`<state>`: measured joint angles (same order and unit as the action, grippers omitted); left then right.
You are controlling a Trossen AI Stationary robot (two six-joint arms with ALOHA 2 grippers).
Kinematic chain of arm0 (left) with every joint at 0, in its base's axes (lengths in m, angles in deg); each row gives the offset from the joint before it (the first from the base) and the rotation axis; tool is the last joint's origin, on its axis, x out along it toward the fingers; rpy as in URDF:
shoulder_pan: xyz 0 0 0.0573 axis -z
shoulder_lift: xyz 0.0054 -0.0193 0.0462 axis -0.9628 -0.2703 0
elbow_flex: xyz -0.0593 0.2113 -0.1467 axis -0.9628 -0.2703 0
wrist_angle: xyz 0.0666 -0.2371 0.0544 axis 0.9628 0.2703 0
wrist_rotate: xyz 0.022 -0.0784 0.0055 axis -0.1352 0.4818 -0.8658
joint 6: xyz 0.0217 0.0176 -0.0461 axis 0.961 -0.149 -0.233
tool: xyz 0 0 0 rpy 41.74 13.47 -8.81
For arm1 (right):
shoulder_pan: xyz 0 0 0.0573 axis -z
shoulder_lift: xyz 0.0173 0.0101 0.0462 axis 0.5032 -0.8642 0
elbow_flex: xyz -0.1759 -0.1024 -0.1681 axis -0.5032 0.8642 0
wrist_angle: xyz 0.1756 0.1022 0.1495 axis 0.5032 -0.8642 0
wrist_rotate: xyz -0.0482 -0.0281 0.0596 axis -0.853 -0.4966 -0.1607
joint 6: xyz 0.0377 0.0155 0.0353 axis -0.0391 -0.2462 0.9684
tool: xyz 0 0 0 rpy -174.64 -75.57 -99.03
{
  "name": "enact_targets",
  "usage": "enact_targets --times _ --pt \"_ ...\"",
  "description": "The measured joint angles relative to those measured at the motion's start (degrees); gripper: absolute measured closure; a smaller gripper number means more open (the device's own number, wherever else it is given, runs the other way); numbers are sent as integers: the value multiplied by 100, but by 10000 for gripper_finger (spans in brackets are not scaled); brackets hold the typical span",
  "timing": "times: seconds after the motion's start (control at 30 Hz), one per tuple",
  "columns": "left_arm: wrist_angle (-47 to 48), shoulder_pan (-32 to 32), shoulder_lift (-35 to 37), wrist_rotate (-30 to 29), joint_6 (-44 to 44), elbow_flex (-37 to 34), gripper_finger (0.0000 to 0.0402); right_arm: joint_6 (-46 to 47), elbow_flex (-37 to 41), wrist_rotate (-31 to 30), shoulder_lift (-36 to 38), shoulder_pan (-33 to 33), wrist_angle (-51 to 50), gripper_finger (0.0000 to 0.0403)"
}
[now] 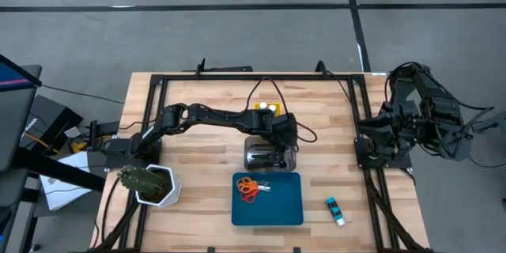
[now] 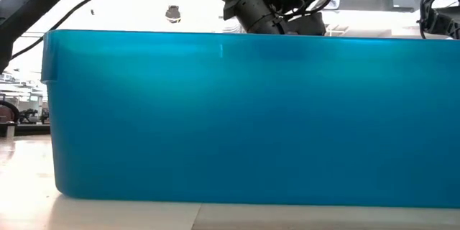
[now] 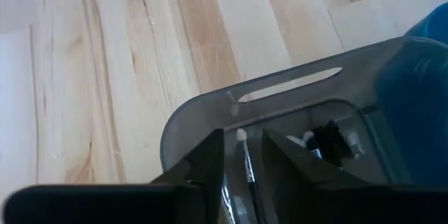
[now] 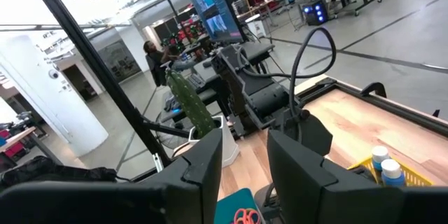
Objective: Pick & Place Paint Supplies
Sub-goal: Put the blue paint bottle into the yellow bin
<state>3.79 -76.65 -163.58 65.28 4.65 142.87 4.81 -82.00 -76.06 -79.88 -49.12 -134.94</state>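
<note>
Paint supplies are found spread over the wooden desk (image 1: 205,99), and they are taken here from left to right. At the left edge a green cactus in a white pot (image 1: 150,183) is seen; it is no part of the job. Next, the left tool (image 3: 243,155) is held over the clear plastic tray (image 1: 269,156) at mid-desk, its fingers parted only narrowly, with a thin dark-handled paintbrush (image 3: 246,164) seen between them, its pale tip pointing into the tray. Whether the brush is gripped or already released cannot be told. Other dark and white items are lying in that tray, but they are too unclear to be named. Just behind the left arm a yellow tray (image 4: 400,176) is seen, with two small blue bottles with white caps (image 4: 385,164) standing in it. In front of the clear tray, the blue rectangular tray (image 1: 269,213) is holding small orange-handled scissors (image 1: 250,189). Further right, one small blue bottle (image 1: 335,211) is lying loose on the desk, so that piece is judged to be left. At the far right the right tool (image 4: 245,164) is parked off the desk edge, half open and holding nothing.
</note>
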Motion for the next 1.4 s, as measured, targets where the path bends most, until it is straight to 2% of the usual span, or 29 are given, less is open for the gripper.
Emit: enact_targets --times 0.17,0.37,0.53,0.77,0.9,1.1,1.2,1.4 --pt "0 0 0 -116 -18 0 277 2 4 18 75 -2 -71 291" --pt "134 0 286 -250 -62 0 269 0 2 26 207 -2 -118 291" --pt "196 0 788 -393 -226 0 276 2 2 33 290 -2 -127 291" --pt "262 7 1764 -400 -1201 7 274 310 2 49 291 -2 -127 291" --pt "398 77 2322 -396 -1535 8 263 498 2 398 285 -2 -129 291" --pt "928 344 3009 -385 -1993 7 251 1017 2 724 154 1 -131 291" --pt "1540 522 3339 -418 -2168 7 247 1279 2 886 19 13 -204 291" --pt "2556 870 3763 -1015 -2569 4 247 3160 2 1438 -351 309 -1260 291"
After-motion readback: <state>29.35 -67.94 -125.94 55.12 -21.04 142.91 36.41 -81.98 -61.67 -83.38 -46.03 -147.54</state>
